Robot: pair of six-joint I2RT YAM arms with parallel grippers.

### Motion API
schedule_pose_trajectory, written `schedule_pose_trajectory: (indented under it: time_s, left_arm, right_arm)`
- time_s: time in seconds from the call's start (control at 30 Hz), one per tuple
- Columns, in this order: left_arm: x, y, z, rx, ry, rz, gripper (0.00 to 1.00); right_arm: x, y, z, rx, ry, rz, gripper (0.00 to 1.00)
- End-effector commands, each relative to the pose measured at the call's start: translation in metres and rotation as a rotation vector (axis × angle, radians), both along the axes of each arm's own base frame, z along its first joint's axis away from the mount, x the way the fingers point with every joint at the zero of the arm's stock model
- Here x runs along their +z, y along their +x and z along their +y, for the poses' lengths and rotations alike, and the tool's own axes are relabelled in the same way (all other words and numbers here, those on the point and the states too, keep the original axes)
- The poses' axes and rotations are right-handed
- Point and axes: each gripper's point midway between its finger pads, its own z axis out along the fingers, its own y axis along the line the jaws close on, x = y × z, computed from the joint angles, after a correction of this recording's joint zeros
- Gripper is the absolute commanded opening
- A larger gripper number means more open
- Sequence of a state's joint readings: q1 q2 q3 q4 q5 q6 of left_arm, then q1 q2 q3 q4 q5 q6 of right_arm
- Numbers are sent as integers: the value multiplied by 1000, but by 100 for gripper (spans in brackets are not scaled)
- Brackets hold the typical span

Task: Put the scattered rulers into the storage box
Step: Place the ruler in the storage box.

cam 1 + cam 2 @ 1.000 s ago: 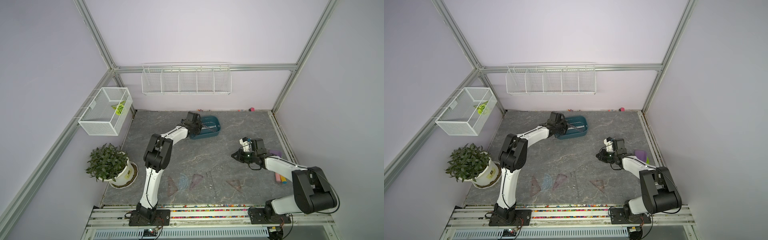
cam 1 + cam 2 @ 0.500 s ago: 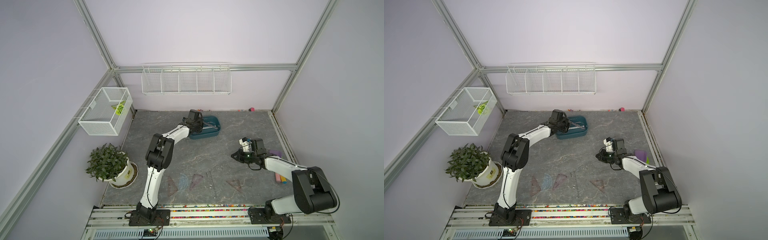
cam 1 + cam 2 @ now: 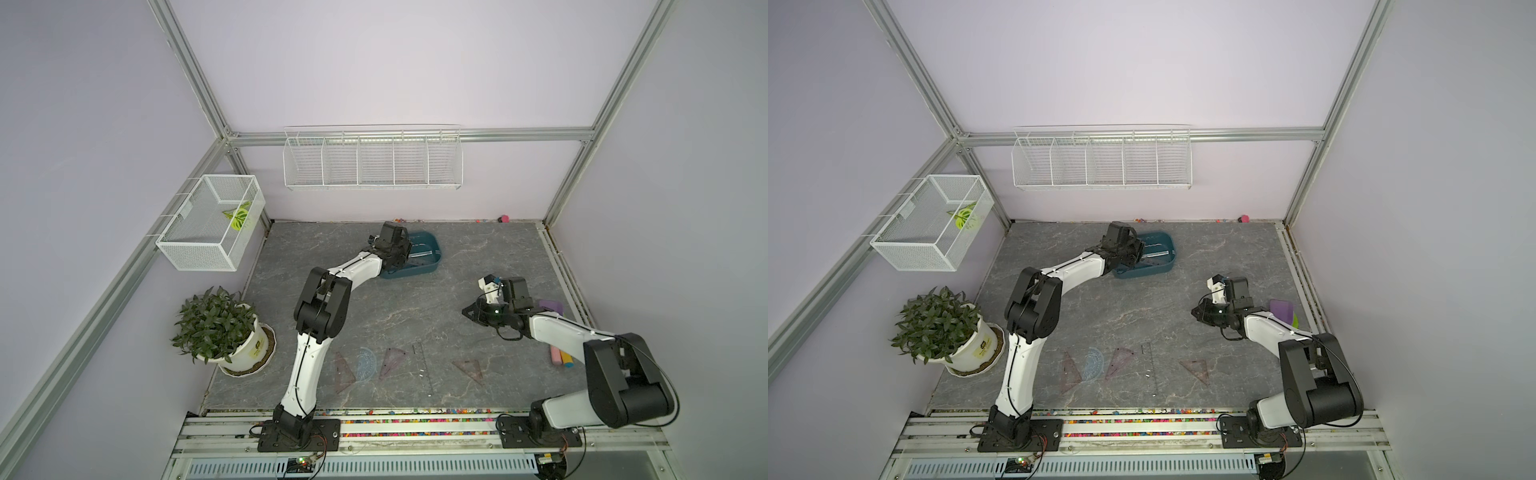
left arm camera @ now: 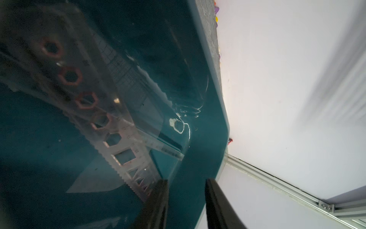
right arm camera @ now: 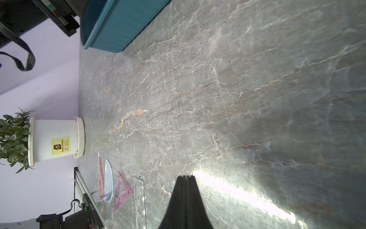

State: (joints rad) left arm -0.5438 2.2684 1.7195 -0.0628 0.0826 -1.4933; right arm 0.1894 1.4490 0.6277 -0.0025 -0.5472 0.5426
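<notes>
A: Left gripper (image 4: pixel 186 198)?
B: Jaws apart, nothing between them, low over the storage box (image 3: pixel 415 271). Smoky stencil ruler (image 4: pixel 111 128) and clear gridded ruler (image 4: pixel 138 95) lie inside; the stencil's end is just beside one finger.
A: Right gripper (image 5: pixel 185 178)?
B: Closed, empty, above the bare table (image 3: pixel 395 307).
A: Loose rulers?
B: Near the front edge: left triangle (image 3: pixel 344 372), protractor (image 3: pixel 365 363), middle triangle (image 3: pixel 392 362), straight ruler (image 3: pixel 423 365), right triangle (image 3: pixel 468 369).
</notes>
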Motion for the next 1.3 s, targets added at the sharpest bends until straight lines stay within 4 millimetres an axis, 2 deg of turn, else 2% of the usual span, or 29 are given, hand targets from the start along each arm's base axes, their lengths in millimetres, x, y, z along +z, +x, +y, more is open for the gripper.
schedule_pose_trajectory:
  time_s: [0.0,0.17,0.27,0.37,0.4,0.47,0.53,0.63,0.83,0.93,0.97,1.1,1.27]
  left_arm:
    - [37,-3,4,-21,41,-94,37]
    - [74,-14,7,-124,175,-235,36]
    - [93,-37,9,-262,310,-341,35]
    - [98,-71,17,-379,390,-408,36]
    - [94,-83,23,-408,406,-412,37]
    - [87,-105,35,-445,434,-408,51]
    - [77,-123,45,-479,458,-388,59]
    - [63,-138,57,-506,491,-347,63]
    - [43,-147,85,-511,533,-271,67]
    - [36,-151,95,-508,553,-231,71]
    - [35,-152,97,-505,556,-221,71]
    - [30,-160,103,-501,564,-182,74]
    - [26,-163,111,-484,591,-140,75]
  right_arm:
    - [1,-1,2,3,4,-11,2]
    - [6,0,2,8,-1,-23,3]
    - [10,-3,5,33,-46,-31,3]
    - [13,-18,16,118,-162,-56,5]
    - [13,-25,20,150,-218,-73,5]
    - [12,-42,34,218,-287,-105,7]
    - [9,-60,52,291,-346,-130,11]
    - [0,-80,75,365,-422,-130,27]
    - [-16,-114,104,441,-524,-80,50]
    - [-21,-129,115,460,-570,-52,67]
    - [-23,-133,117,467,-589,-40,70]
    - [-39,-143,121,470,-664,33,75]
    - [-54,-147,123,481,-779,101,74]
